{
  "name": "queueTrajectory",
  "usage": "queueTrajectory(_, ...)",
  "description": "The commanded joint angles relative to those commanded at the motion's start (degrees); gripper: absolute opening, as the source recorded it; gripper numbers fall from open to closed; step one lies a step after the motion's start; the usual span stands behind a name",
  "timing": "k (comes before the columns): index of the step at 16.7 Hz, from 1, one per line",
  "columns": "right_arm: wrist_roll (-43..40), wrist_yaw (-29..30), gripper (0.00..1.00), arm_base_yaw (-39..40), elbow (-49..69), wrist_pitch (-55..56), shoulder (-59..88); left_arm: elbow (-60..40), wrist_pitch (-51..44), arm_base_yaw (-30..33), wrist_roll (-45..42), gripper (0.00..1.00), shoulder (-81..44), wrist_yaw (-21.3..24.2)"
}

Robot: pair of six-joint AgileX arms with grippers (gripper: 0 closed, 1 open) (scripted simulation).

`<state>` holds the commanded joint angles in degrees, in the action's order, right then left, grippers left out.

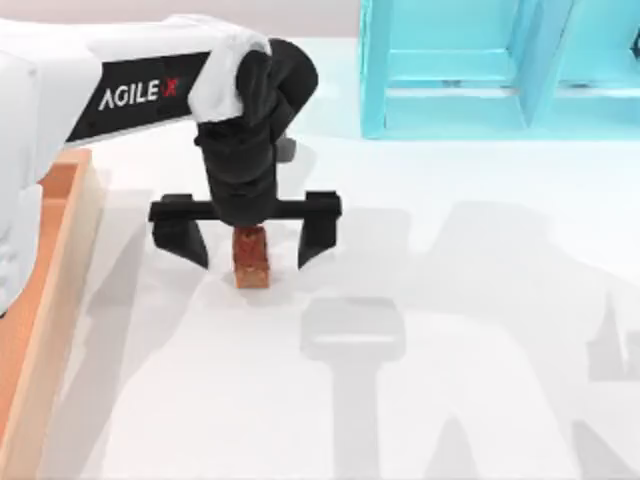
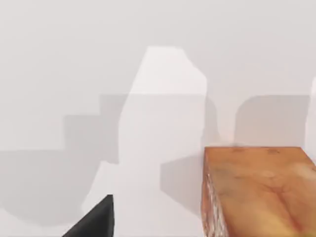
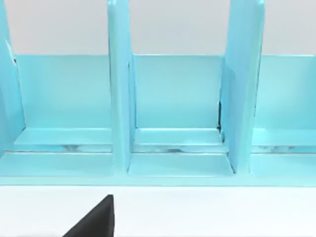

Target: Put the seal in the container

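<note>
The left gripper [image 1: 253, 246] stood wide open over the table [image 1: 450, 300], the seal [image 1: 251, 258] upright between its fingers [image 1: 318, 228], touching neither.

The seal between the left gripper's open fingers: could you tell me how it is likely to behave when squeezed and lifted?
The seal looks like a rigid, flat-sided block, so it should probably hold its shape and not roll. It stands taller than wide, so an off-centre touch from one finger of the left gripper might tip it. Its glossy faces in the left wrist view could be somewhat slippery.
</note>
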<state>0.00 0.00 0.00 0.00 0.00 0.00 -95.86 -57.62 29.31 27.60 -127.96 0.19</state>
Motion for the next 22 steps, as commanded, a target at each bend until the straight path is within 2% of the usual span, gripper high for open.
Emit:
queueTrajectory(5,0.0,0.0,1.0,0.0,0.0,0.0,0.0,1.5,1.6,0.0,0.0,1.0,-0.4,0.0)
queueTrajectory(18,0.0,0.0,1.0,0.0,0.0,0.0,0.0,1.5,1.6,0.0,0.0,0.02,-0.4,0.0)
queueTrajectory(22,0.0,0.0,1.0,0.0,0.0,0.0,0.0,1.5,1.6,0.0,0.0,0.0,-0.4,0.0)
